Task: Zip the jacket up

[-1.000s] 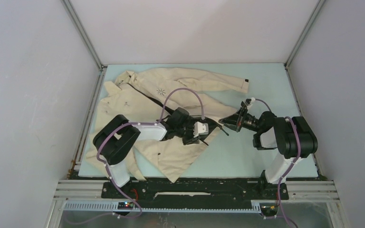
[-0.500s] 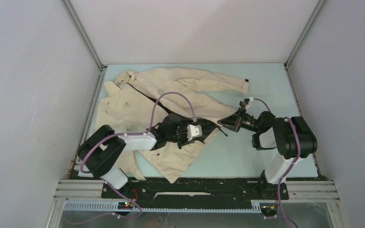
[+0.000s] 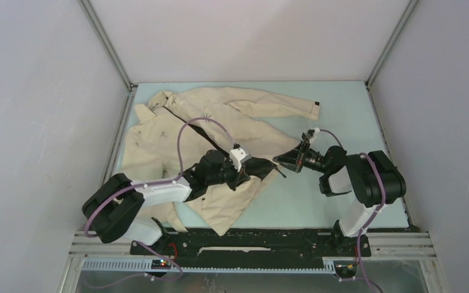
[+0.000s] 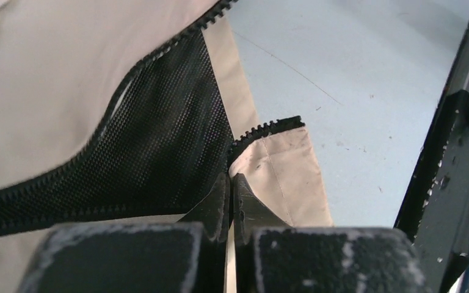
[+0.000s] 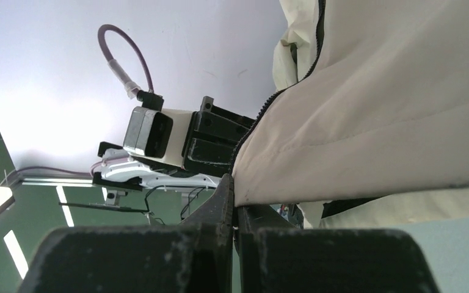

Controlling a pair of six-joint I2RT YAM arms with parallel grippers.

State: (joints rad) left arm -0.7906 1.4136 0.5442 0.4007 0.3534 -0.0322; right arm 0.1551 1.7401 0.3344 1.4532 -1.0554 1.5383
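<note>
The beige jacket (image 3: 177,128) lies spread on the left and middle of the pale blue table, collar at the far left, its dark zipper open. My left gripper (image 3: 258,165) is shut on the lower corner of one front panel (image 4: 281,165), just below the end of the zipper teeth (image 4: 267,129); the black mesh lining (image 4: 159,140) shows beside it. My right gripper (image 3: 279,162) is shut on the hem corner of the other panel (image 5: 354,134), lifted off the table. The two grippers are close together at the jacket's bottom edge.
Grey walls enclose the table on the left, far and right sides. A jacket sleeve (image 3: 281,107) with a black cuff tab stretches to the far right. The left arm (image 3: 159,189) lies across the jacket's lower panel. The black base rail (image 3: 250,241) runs along the near edge.
My left gripper has closed on the panel corner and risen a little. The right gripper has shifted slightly left.
</note>
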